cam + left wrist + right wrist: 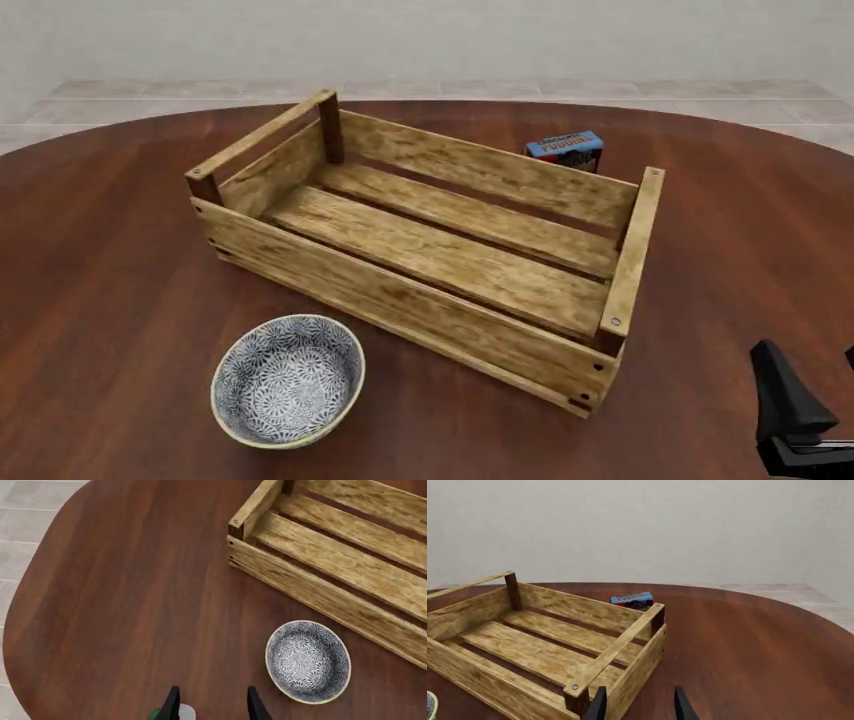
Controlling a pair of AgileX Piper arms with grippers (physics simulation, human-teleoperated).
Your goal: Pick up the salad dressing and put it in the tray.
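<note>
Only a sliver of the salad dressing shows, green cap and white body at the edge of my left wrist view, lying on the table below one finger of my left gripper; the spread fingers do not hold it. The patterned bowl sits just beside the wooden crate. A blue pudding box stands behind the crate. My right gripper hangs open, holding nothing, near the crate's corner post.

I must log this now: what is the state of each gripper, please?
Left gripper: open, holding nothing; the white bottle with green cap shows beside one finger, not gripped.
Right gripper: open, holding nothing.
</note>
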